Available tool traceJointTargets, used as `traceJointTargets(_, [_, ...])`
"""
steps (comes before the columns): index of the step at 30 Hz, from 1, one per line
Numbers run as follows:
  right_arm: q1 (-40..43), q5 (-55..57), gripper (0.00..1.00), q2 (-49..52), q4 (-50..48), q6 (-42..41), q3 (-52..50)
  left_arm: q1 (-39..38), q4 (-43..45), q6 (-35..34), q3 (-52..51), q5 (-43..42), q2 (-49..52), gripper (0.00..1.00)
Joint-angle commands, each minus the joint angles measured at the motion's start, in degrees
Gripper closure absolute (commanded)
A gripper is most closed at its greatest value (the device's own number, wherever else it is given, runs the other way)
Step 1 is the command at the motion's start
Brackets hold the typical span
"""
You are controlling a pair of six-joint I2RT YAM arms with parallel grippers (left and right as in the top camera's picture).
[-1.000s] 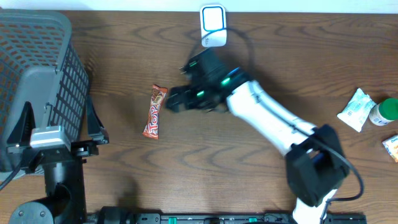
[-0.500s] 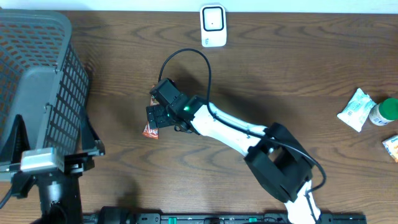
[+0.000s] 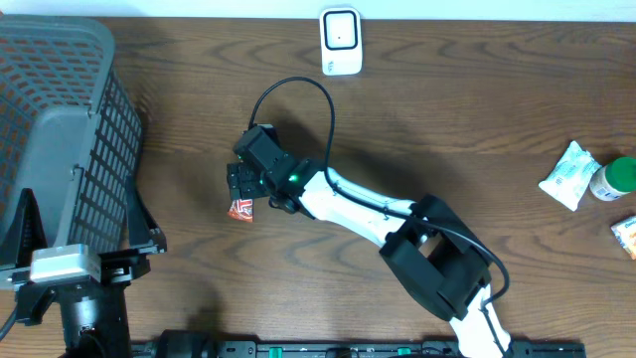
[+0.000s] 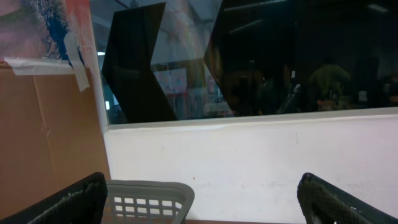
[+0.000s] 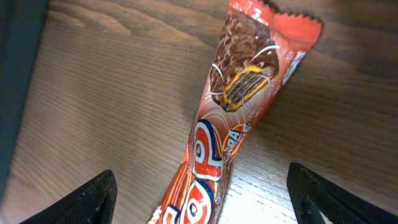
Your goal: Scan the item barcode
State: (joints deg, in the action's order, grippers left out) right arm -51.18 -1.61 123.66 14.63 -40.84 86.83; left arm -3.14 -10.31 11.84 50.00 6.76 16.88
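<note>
Where a second ago the right arm hung near the white scanner [image 3: 340, 40] at the far edge of the table [image 3: 477, 109], it has now swung left and dropped over the candy bar [image 5: 239, 93]. The right gripper [image 3: 241, 181] covers most of the wrapper from above; only the bar's near end pokes out below it. Wrist view: the bar lies flat on the wood, printed face up, running lengthways between the two fingertips [image 5: 93, 199]. Jaws stand wide, one on each side, clear of the wrapper — narrowed a touch since the approach, nothing gripped yet. The bar itself has not shifted; same spot, same slight tilt, left of centre, between the grey basket [image 3: 60, 109] and the scanner. No barcode shows on the upward face, so it is likely underneath or on the back seam. Judgement: reach done, pick about to begin; the close has to catch a thin, slippery packet off a flat top, and the bar will then need turning before the scanner. Left gripper [image 4: 199, 205] sits raised by the basket, jaws fully spread, empty, aimed at the wall — no part in this yet. Other packets and a green-capped bottle [image 3: 616, 179] wait far right.
</note>
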Motion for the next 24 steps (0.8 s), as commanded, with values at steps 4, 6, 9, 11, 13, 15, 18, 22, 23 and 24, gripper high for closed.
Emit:
traceJointTargets(4, [-0.7,1.6,0.21,3.6,-1.4,-1.4,0.2,0.2,0.0,-0.3,-0.3,-0.3,-0.5,0.03])
traceJointTargets(6, [-0.9,1.6,0.25,4.0,-1.9,-1.4,0.2,0.2,0.0,-0.3,-0.3,-0.3,-0.5,0.02])
traceJointTargets(9, [-1.0,1.7,0.33,4.2,-2.1,-1.4,0.2,0.2,0.0,-0.3,-0.3,-0.3,-0.5,0.02])
traceJointTargets(11, [-1.0,1.7,0.39,4.2,-2.1,-1.3,0.2,0.2,0.0,-0.3,-0.3,-0.3,-0.5,0.02])
traceJointTargets(13, [-1.0,1.7,0.51,4.2,-2.0,-1.3,0.2,0.2,0.0,-0.3,-0.3,-0.3,-0.5,0.02])
traceJointTargets(15, [-1.0,1.7,0.66,4.2,-1.9,-1.3,0.2,0.2,0.0,-0.3,-0.3,-0.3,-0.5,0.02])
traceJointTargets(18, [-1.0,1.7,0.96,4.2,0.0,-1.1,0.2,0.3,0.0,-0.3,-0.3,-0.3,-0.5,0.02])
traceJointTargets(22, [0.3,1.7,0.99,1.6,7.0,-1.1,1.0,2.0,0.0,-0.3,-0.3,-0.3,-0.6,0.02])
traceJointTargets(23, [0.9,1.7,0.99,0.3,9.4,-1.1,1.2,2.6,0.0,-0.3,-0.3,-0.3,-0.7,0.02])
traceJointTargets(24, [1.6,2.1,0.99,-1.5,12.5,-1.1,1.4,3.3,0.0,-0.3,-0.3,-0.3,-0.8,0.02])
